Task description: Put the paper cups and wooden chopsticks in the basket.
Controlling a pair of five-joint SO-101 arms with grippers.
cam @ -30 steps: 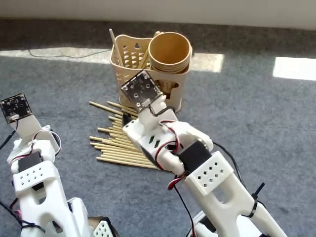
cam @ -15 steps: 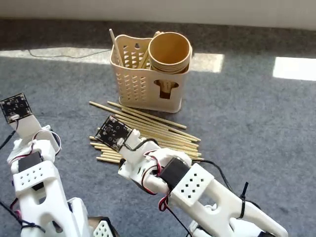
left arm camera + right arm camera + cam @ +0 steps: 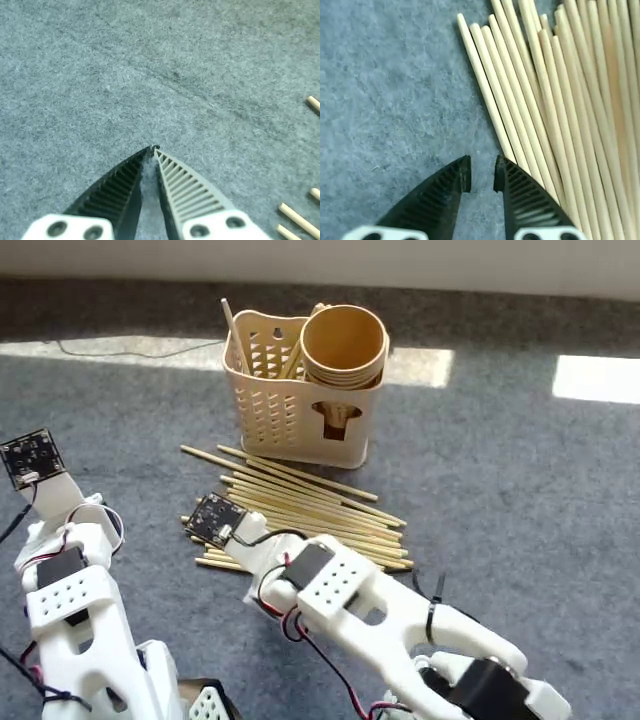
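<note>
Chopsticks [image 3: 310, 505] are spread in a loose, fanned pile on the grey carpet [image 3: 520, 500], just at 6 o'clock of the basket [image 3: 275, 410]. The basket is stood upright. A nested stack of cups [image 3: 343, 345] is lodged in its 3 o'clock half, and a few sticks are propped in its 9 o'clock half, one of them leaning out over the rim.

The right arm is stretched in from 5 o'clock, with its wrist laid over the pile's 8 o'clock edge. The right gripper [image 3: 482, 175] is held low over the carpet with its tips parted by a narrow gap; nothing is gripped between them. One fingertip is set right beside the outermost stick's shaft, though contact cannot be made out.

The left arm is parked at 8 o'clock of the scene, well apart from the pile. The left gripper [image 3: 152, 148] is closed tip to tip, with nothing caught in it, and is pointed down at bare carpet.
</note>
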